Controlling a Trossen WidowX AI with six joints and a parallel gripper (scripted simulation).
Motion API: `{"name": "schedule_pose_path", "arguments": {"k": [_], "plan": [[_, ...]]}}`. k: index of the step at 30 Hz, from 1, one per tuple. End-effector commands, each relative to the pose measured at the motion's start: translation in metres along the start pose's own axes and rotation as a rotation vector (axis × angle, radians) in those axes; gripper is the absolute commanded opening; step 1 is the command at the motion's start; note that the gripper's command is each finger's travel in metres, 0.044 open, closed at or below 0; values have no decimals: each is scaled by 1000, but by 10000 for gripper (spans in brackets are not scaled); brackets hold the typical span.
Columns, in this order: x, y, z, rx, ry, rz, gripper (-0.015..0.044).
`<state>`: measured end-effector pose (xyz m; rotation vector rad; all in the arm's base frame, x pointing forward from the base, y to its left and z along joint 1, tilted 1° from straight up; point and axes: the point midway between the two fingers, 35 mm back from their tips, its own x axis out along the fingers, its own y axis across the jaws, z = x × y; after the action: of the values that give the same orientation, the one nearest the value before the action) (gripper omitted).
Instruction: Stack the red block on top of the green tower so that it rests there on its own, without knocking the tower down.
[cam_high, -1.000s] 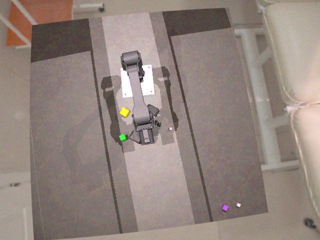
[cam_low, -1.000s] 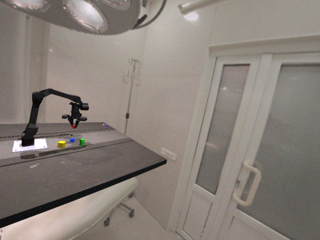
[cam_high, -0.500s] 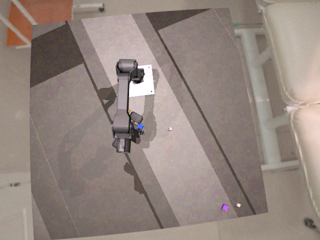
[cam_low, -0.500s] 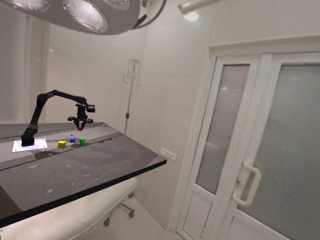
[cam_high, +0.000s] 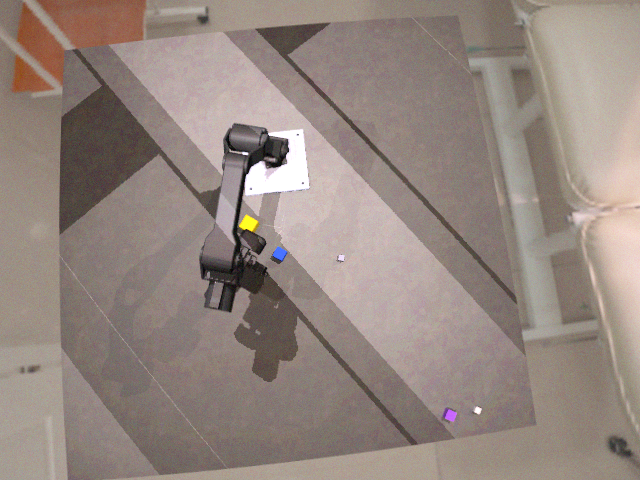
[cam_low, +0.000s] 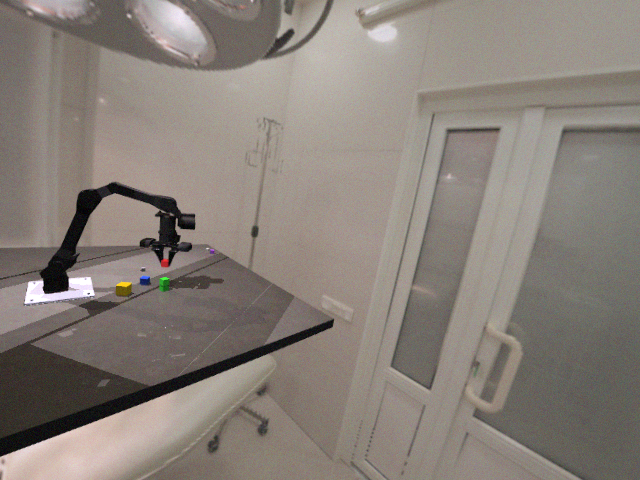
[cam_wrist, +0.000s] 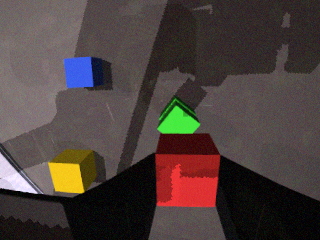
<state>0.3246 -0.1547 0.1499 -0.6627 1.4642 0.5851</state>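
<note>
My gripper (cam_low: 164, 262) (cam_wrist: 184, 162) is shut on the red block (cam_low: 164, 263) (cam_wrist: 187, 180) and holds it in the air above the table. The green tower (cam_low: 164, 284) (cam_wrist: 179, 120) stands upright below it, two blocks high. In the exterior view the red block is above the tower with a clear gap between them. In the wrist view the tower's top shows just beyond the red block's upper edge, turned at an angle to it, and its near part is hidden. In the top view the arm hides the red block and the tower.
A blue block (cam_high: 279, 253) (cam_low: 145, 280) (cam_wrist: 79, 72) and a yellow block (cam_high: 248, 223) (cam_low: 123, 288) (cam_wrist: 67, 177) stand near the tower, towards the white base plate (cam_high: 296, 178) (cam_low: 80, 289). A small pale cube (cam_high: 341, 258) lies further off. A purple block (cam_high: 450, 414) and a white cube (cam_high: 477, 410) are near a far corner.
</note>
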Motion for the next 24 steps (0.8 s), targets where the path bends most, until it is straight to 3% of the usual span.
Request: {"name": "schedule_pose_path", "arguments": {"k": [1, 16, 24], "plan": [[13, 1, -1, -4, 6, 8, 0], [53, 2, -1, -4, 6, 8, 0], [55, 2, -1, -4, 6, 8, 0]]}}
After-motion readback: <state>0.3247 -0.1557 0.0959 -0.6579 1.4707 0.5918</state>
